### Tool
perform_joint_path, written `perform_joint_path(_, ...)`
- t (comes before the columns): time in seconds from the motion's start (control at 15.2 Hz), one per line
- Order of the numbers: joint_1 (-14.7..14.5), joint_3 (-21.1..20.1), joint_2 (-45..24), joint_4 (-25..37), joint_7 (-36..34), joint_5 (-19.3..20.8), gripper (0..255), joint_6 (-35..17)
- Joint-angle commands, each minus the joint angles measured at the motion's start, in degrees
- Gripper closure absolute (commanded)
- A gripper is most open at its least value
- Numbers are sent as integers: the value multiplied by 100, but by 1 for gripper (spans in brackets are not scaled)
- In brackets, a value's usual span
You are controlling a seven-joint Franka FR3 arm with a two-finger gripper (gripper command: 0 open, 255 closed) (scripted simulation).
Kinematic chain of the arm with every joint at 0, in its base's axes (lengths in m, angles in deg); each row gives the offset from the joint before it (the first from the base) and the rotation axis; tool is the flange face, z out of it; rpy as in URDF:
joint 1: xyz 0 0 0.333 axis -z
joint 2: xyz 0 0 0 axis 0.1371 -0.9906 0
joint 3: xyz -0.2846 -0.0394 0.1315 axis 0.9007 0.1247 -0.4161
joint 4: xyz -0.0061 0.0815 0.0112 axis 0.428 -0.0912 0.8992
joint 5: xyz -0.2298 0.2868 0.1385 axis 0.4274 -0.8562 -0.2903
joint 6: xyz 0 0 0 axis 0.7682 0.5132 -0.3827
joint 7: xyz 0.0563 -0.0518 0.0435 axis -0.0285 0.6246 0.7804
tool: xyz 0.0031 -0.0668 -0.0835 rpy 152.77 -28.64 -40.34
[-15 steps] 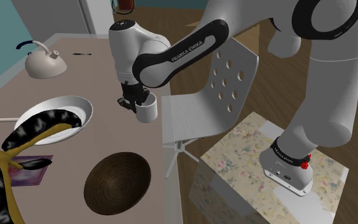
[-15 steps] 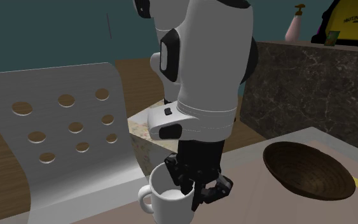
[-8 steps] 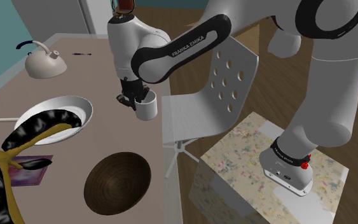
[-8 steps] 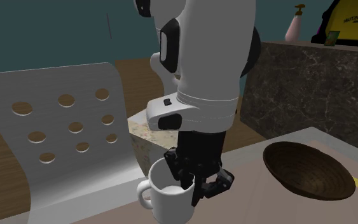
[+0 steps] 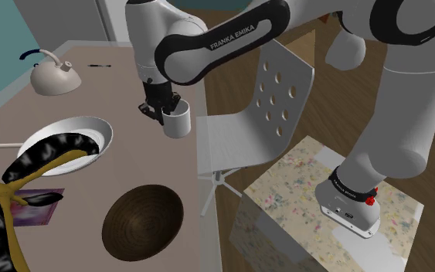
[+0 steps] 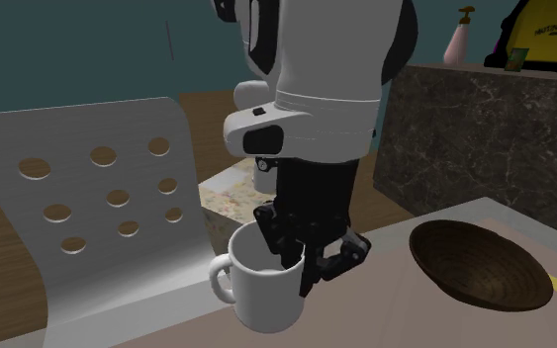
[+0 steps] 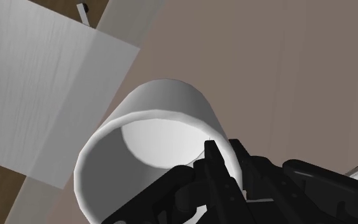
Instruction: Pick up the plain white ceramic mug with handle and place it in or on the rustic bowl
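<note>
Brownish-grey worktop runs away from the camera in the shoulder view, with wooden floor along its right side. One white robot arm reaches over it from a floral-patterned box stand. Its black two-fingered hand grips one plain white mug with a handle. The fingers are closed on the mug's wall near the rim, one inside the cup and one outside. The second exterior view shows the hand from the front, with the mug hanging under it and the handle pointing to that view's left. The mug appears to be clear of the worktop, near the edge. Looking along the hand, the mug is tipped so its empty inside shows.

One dark brown ribbed bowl sits empty on the worktop, well apart from the mug and nearer the camera in the shoulder view. One white chair stands just beside the worktop edge, its back pierced by nine round holes. One white kettle with a dark handle stands at the far end. One white shallow dish is partly hidden by a black curved shape.
</note>
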Motion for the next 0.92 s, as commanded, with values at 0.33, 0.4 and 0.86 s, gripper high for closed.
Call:
perform_joint_path(0.33,5,-44,144,352,100,-108,255,475)
perform_joint_path(0.4,5,-49,161,406,113,-121,255,544)
perform_joint_path(0.86,-9,-79,246,832,194,-191,255,1040)
